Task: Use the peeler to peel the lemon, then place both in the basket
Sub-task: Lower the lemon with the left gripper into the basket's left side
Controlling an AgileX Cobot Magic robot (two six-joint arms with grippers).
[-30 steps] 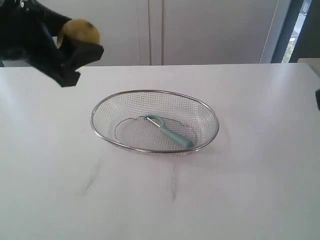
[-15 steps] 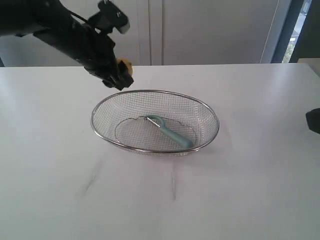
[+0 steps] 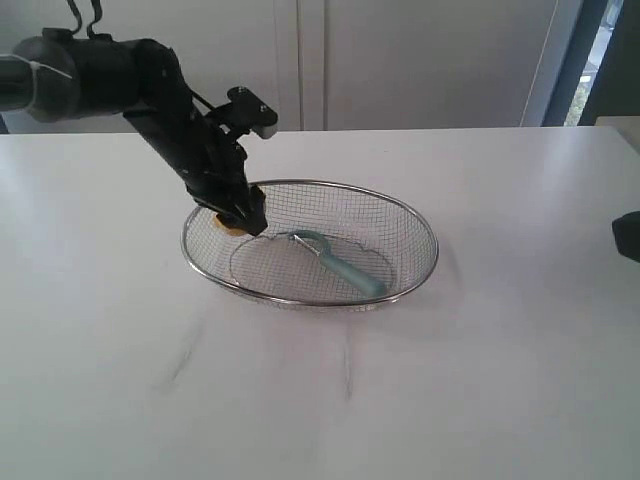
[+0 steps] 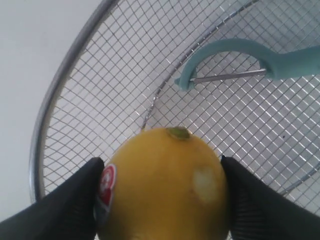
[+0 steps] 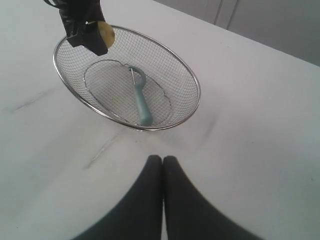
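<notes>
My left gripper is shut on the yellow lemon, whose red sticker shows by one finger. It holds the lemon low over the left end of the wire mesh basket; the lemon barely shows under the fingers in the exterior view. The teal peeler lies on the basket floor, also seen as peeler and peeler. My right gripper is shut with nothing in it, off to the right over the table; only its edge shows in the exterior view.
The basket sits mid-table on a white tabletop. White cabinet fronts stand behind the table's far edge.
My left arm has swung down and right with the lemon, from high at the far left to just inside the basket's left end. The peeler and basket have not moved.
</notes>
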